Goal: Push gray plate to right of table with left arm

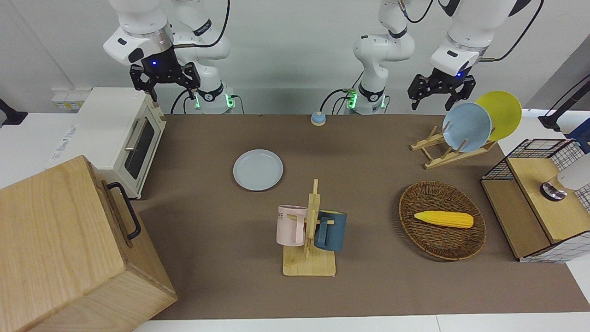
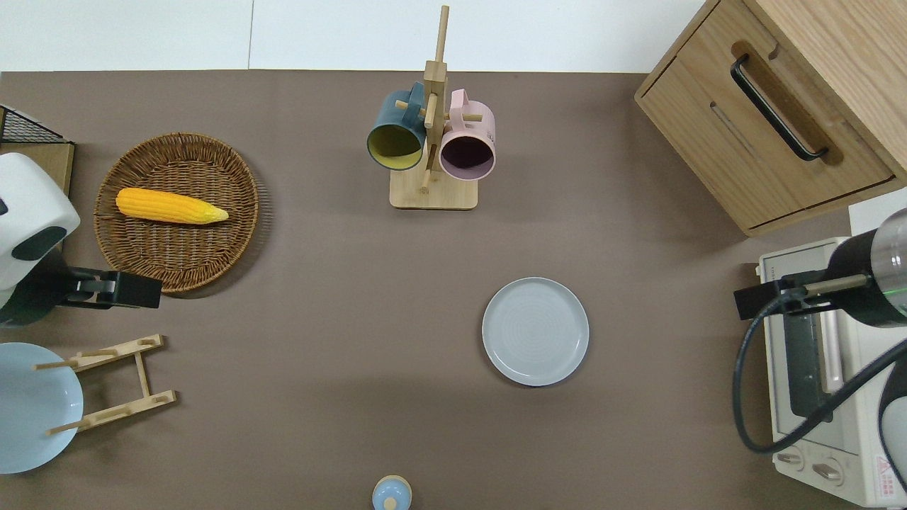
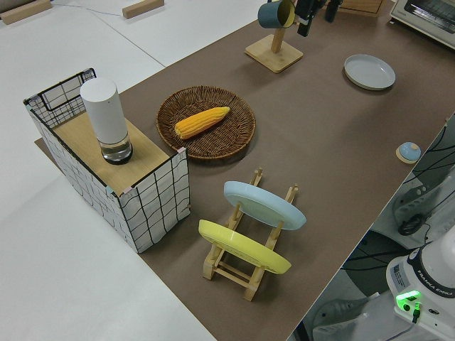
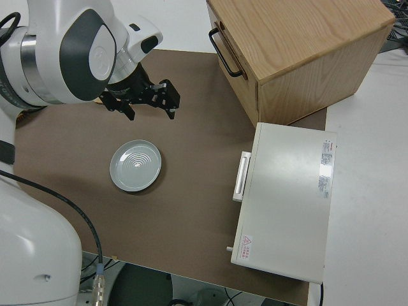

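The left gripper (image 1: 439, 94) hangs in the air at the left arm's end of the table (image 2: 340, 297), its fingers spread apart and holding nothing; from overhead it (image 2: 138, 290) sits over bare mat between the wicker basket (image 2: 244, 212) and the wooden plate rack (image 2: 134, 386). The rack carries a blue plate (image 1: 466, 127) and a yellow plate (image 1: 504, 110), both leaning on edge, and the basket holds a corn cob (image 1: 443, 219). The gray plate (image 2: 535, 331) lies flat on the mat, well apart from that gripper, off toward the right arm's end of the table with open mat between them. A mug tree (image 2: 432, 142) with a pink mug (image 1: 290, 225) and a dark blue mug (image 1: 330, 230) stands farther from the robots than the plate. A small blue bell (image 1: 318, 119) sits nearer to the robots, at the table's edge. Toward the right arm's end stand a white toaster oven (image 1: 122, 138) and a wooden cabinet (image 1: 69, 244). The right gripper (image 1: 163, 80) is parked, its fingers apart and empty.
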Robot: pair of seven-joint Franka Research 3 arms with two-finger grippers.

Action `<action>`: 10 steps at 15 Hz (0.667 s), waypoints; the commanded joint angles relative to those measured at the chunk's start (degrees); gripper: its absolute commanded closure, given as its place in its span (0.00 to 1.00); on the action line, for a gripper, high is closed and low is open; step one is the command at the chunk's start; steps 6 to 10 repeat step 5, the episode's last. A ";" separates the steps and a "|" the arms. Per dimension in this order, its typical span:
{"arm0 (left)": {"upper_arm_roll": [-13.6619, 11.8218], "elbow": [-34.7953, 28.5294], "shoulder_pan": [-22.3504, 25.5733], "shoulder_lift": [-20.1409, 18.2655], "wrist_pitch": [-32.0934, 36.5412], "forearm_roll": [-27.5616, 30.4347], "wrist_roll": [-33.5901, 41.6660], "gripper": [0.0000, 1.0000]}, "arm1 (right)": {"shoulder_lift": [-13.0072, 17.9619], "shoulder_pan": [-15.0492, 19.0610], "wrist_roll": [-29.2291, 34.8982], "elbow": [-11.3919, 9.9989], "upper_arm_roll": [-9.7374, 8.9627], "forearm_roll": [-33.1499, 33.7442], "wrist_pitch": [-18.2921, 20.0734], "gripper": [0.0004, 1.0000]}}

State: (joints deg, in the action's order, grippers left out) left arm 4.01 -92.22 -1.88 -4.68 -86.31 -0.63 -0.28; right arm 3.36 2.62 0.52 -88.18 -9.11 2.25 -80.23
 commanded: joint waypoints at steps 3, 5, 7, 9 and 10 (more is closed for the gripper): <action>-0.24 1.25 -0.32 -0.07 1.50 2.04 -0.24 0.00 | 0.60 0.46 -0.43 -0.23 -0.30 -0.05 0.68 0.00; -0.15 1.25 -0.32 -0.07 1.32 2.04 -0.24 0.00 | 0.60 0.46 -0.43 -0.23 -0.30 -0.05 0.68 0.00; -0.15 1.25 -0.32 -0.07 1.32 2.04 -0.24 0.00 | 0.60 0.46 -0.43 -0.23 -0.30 -0.05 0.68 0.00; -0.15 1.25 -0.32 -0.07 1.32 2.04 -0.24 0.00 | 0.60 0.46 -0.43 -0.23 -0.30 -0.05 0.68 0.00; -0.15 1.25 -0.32 -0.07 1.32 2.04 -0.24 0.00 | 0.60 0.46 -0.43 -0.23 -0.30 -0.05 0.68 0.00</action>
